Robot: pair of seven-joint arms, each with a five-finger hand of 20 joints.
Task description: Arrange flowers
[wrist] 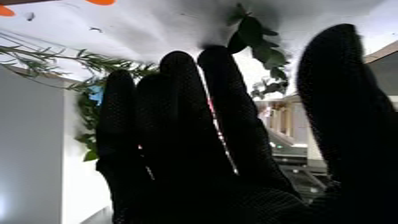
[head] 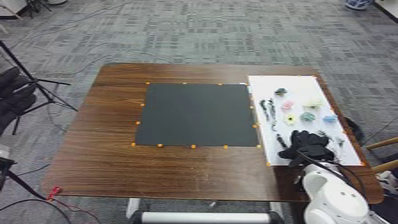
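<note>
R hand (head: 309, 142) was low over the white mat (head: 266, 84), fingers straight, thumb apart, nothing pinched; blooms (head: 330, 119) lay beyond on it. Prob. pick-up step: next move needed a pinch on the leafy sprig (wrist: 258, 46), w/o crushing leaves.

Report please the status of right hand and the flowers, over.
Right hand open, at near end of white sheet. Flowers lying beyond it. Leafy sprig close at fingertips.
</note>
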